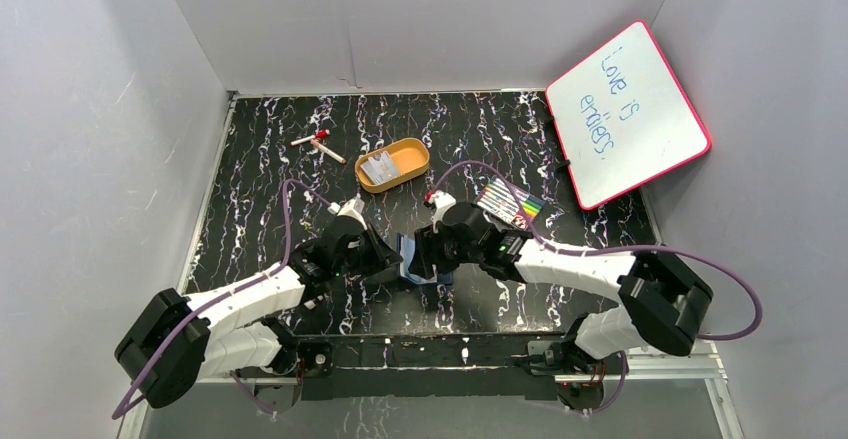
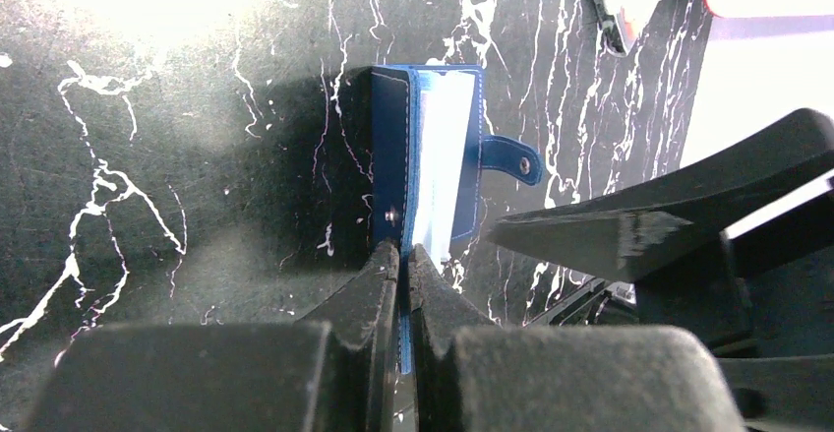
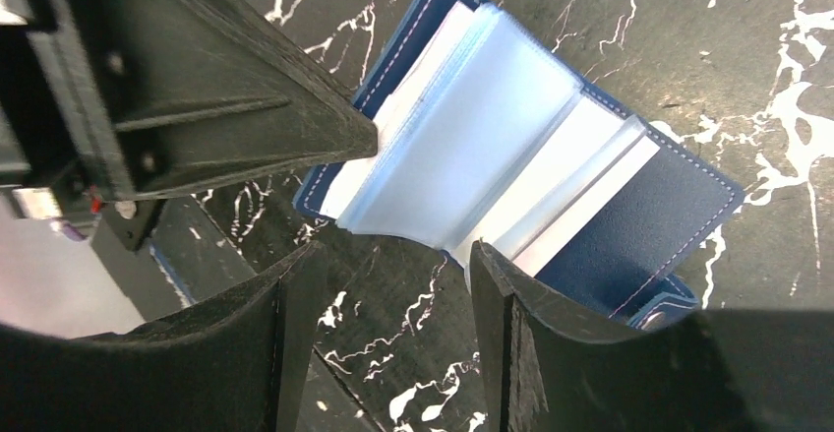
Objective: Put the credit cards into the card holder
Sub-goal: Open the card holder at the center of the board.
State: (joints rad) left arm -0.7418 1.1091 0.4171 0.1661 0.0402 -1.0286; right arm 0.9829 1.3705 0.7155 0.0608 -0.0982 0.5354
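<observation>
The card holder (image 1: pixel 410 258) lies open on the table between my two grippers, navy outside with pale blue clear sleeves (image 3: pixel 492 127) fanned up. My left gripper (image 2: pixel 404 255) is shut on one edge of the card holder (image 2: pixel 433 147), a thin blue strip pinched between its fingers. My right gripper (image 3: pixel 393 265) stands open over the card holder (image 3: pixel 629 225), nothing between its fingers; its right finger (image 3: pixel 497 294) touches the sleeves' edge. White sheets show inside the sleeves. Pale grey credit cards (image 1: pixel 380 168) lie in the orange tray (image 1: pixel 412 151).
A striped pack of coloured markers (image 1: pixel 510 203) lies just behind the right arm. A pink-rimmed whiteboard (image 1: pixel 628 114) leans at the back right. Two small pens (image 1: pixel 318 144) lie at the back left. Grey walls close in the table on three sides.
</observation>
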